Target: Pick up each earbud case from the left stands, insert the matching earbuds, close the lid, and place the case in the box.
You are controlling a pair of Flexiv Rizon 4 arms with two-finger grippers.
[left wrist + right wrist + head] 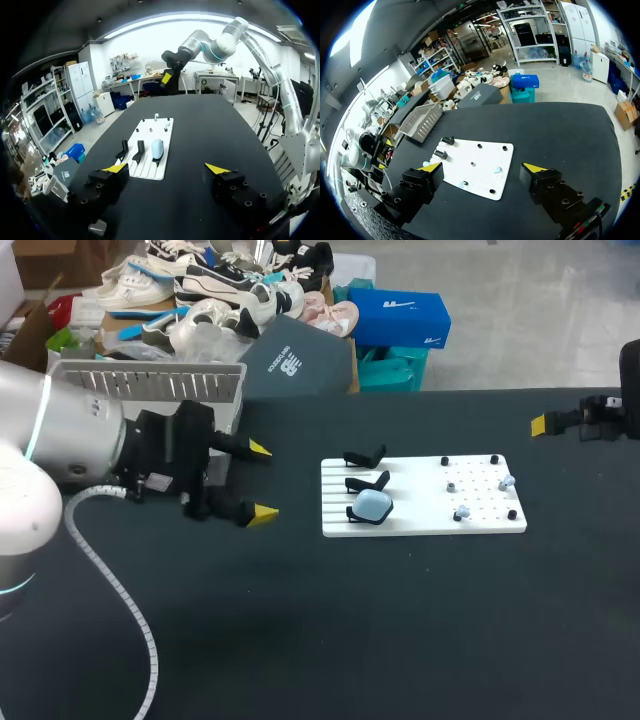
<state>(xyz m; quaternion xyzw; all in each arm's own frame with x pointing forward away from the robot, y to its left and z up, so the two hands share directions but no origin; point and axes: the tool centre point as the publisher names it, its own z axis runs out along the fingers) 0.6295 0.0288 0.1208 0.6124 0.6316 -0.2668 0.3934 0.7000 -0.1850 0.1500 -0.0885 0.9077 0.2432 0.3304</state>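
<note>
Pick-up step, seemingly not yet begun. The left end effector (262,481), wide open and empty, must advance toward 3 o'clock onto the blue earbud case (373,505). The right end effector (484,167) is likewise open and empty.

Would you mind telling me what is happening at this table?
Nothing is held yet. The left gripper hangs open beside the white board; the right gripper, also open, hangs well beyond its other end. One pale blue earbud case sits on a stand, and loose earbuds rest on the board.
</note>
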